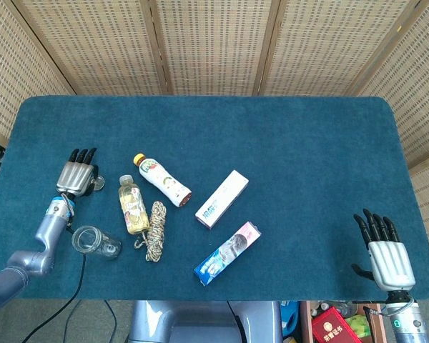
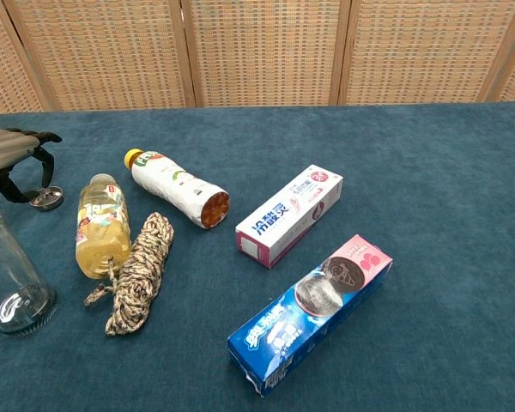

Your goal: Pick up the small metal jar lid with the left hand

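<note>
the left hand (image 1: 77, 174) hovers spread over the small metal jar lid (image 2: 47, 199), holding nothing. lower straight, then pinch the rim evenly, avoiding the glass jar (image 1: 95, 241). the right hand (image 1: 386, 251) rests open.

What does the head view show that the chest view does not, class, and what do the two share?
Only the head view shows the right hand, open at the table's near right edge, the left arm behind its hand, and a red box below the table. Both views show the small metal lid, lying on the cloth under the left hand with the fingers curled down over it. Both show that left hand, the glass jar, two bottles, the rope and two cartons.
</note>
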Available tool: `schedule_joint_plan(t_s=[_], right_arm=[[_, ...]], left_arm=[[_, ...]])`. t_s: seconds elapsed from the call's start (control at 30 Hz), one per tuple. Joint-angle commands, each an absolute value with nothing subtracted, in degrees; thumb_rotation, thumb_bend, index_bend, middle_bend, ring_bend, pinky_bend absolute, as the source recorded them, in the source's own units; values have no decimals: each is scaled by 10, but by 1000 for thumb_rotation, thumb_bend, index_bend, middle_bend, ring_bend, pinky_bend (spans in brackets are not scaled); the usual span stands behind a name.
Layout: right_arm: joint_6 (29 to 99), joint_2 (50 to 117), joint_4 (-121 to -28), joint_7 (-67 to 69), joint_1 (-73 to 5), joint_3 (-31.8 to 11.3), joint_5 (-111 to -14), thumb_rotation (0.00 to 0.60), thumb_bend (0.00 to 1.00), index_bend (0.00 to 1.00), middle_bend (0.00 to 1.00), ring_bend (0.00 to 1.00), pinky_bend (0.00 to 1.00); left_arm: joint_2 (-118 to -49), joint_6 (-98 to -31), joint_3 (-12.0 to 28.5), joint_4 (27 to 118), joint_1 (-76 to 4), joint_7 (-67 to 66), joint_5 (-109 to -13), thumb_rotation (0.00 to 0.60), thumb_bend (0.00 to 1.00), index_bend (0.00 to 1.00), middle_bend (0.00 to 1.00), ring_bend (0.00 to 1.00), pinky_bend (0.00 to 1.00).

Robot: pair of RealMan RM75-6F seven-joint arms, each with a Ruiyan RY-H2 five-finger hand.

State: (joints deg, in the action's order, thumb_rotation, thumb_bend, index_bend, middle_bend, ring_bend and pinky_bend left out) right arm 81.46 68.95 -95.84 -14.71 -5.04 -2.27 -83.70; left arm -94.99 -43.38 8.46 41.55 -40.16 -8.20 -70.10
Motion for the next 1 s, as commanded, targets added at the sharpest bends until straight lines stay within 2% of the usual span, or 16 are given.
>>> schedule_joint_plan(t_s=[0.03, 0.57, 1.0], right_arm=[[815, 690, -958, -147, -50, -23, -837, 600, 0, 0, 0, 0, 0], [815, 689, -961, -144, -51, -20, -840, 600, 0, 0, 0, 0, 0], [813, 688, -963, -144, -51, -18, -841, 600, 0, 0, 0, 0, 0]], left_arm=[[-952, -432, 84, 411, -402, -82, -701, 600, 411, 508, 0, 0, 0], [-972, -432, 82, 379, -402, -70, -707, 600, 416, 599, 0, 0, 0], [-954, -467, 82, 406, -395, -56, -724, 600, 419, 604, 0, 0, 0]])
